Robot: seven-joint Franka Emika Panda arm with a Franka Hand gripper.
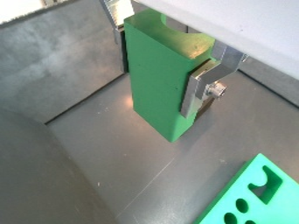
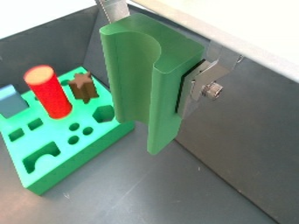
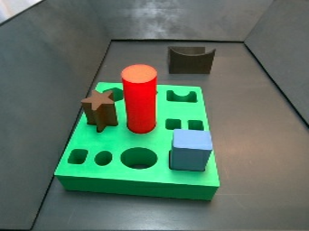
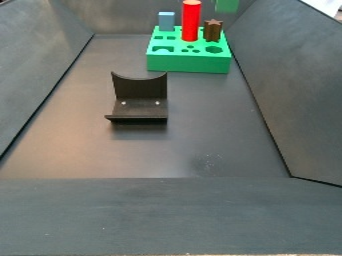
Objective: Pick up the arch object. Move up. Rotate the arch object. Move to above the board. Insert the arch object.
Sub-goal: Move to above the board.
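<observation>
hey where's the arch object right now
In both wrist views the arch object is held off the floor between the gripper's fingers, above and beside the board; neither side view clearly shows it.

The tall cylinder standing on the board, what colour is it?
Red. The cylinder shows best in a side view, upright on the green board. The gripper holds the arch object.
</observation>
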